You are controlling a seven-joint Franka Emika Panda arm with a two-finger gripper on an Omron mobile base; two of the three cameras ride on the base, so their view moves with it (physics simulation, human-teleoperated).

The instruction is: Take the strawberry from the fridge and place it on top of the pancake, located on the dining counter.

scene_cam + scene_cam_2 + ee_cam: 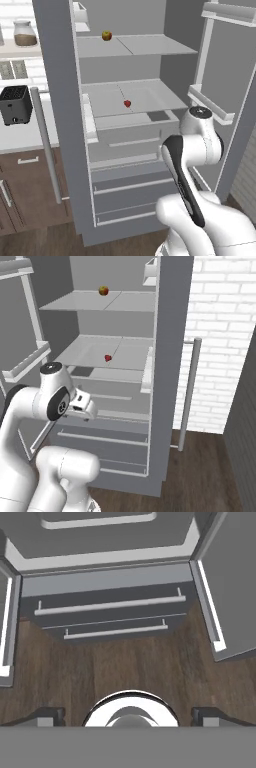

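Standing open before you, the fridge (125, 65) has both doors swung wide. The strawberry (127, 103) lies on the middle shelf (150, 97), near its centre and a little toward the front edge. An apple (106, 35) sits on the upper shelf (150, 46), toward its left rear. Your end effector (128, 716) points down at the wooden floor (125, 667) before the two lower drawers (110, 614), fingers spread fully apart, holding nothing.

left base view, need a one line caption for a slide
Open fridge with a strawberry on the middle shelf and an apple above, the arm folded low in front.
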